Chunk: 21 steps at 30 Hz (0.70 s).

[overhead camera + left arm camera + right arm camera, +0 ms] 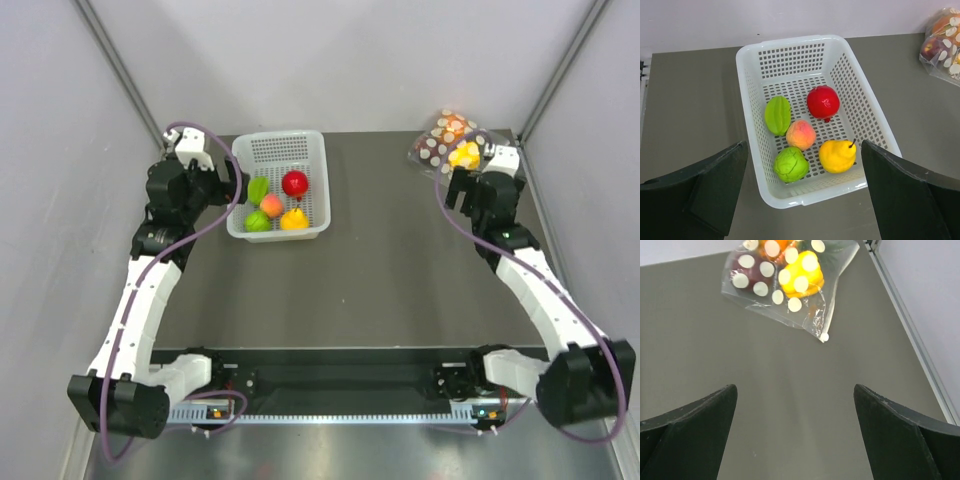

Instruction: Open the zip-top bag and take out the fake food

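The zip-top bag [785, 290] lies in the far right corner of the bench [380, 270], close to the back wall and to the metal rail [910, 330] along the right side. Through its spotted plastic I can make out the yellow bell pepper [801, 276], a dark maroon piece [751, 275] and something orange [777, 246] behind them. All the fake food looks to be inside and the bag looks unopened, so I'd say nothing of the task is done: gripping, unzipping and emptying are all left. A small white tab [824, 336] sits at the bag's near corner, pointing toward the right arm's jaws, which hang spread wide and empty just short of it with bare bench between. The left arm's jaws, equally wide and holding nothing, hover by the near end of the white perforated basket [790, 42] at the far left, which holds a red fruit [823, 101], a peach [800, 134], a yellow pear [837, 155] and two green pieces. The middle of the bench gives open room to work; the corner is tight, with walls on two sides of the bag.
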Available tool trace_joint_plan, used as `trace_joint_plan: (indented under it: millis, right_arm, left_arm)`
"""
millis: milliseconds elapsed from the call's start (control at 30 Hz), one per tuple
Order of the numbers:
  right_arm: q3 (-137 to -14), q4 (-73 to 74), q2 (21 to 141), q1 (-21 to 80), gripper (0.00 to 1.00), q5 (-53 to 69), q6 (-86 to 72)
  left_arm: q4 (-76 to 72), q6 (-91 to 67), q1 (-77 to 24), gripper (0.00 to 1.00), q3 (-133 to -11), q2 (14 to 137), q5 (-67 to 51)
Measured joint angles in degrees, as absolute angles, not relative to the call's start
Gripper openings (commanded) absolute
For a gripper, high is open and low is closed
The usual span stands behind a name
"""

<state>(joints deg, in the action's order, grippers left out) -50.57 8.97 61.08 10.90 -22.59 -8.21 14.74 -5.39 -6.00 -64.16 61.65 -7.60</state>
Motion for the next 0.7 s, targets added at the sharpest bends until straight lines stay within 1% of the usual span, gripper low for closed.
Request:
trace_joint_plan:
  millis: [300, 367, 633, 700]
  right_arm:
    - [-58.33, 4.69, 83.15, -0.86, 1.0, -16.29, -10.7]
    - [-60.23, 3.57, 87.18, -2.59, 0.98, -15.62, -10.68]
    - [-71.92, 1.69, 103.42, -3.92, 0.93, -13.76, -9.45]
    - [-74.02, 1.48, 106.54, -3.95, 0.9, -13.32, -9.06]
  left_arm:
    - [14.81, -3.95, -6.0, 0.99, -63.92, 61.65, -5.65]
    - [14.81, -3.62, -5.98, 0.99, -63.92, 61.65, -5.08]
    - [14.81, -2.81, -6.0, 0.99, -63.83, 61.65, -4.6]
    - [14.85, -2.81, -5.98, 0.99, -63.83, 61.65, -4.6]
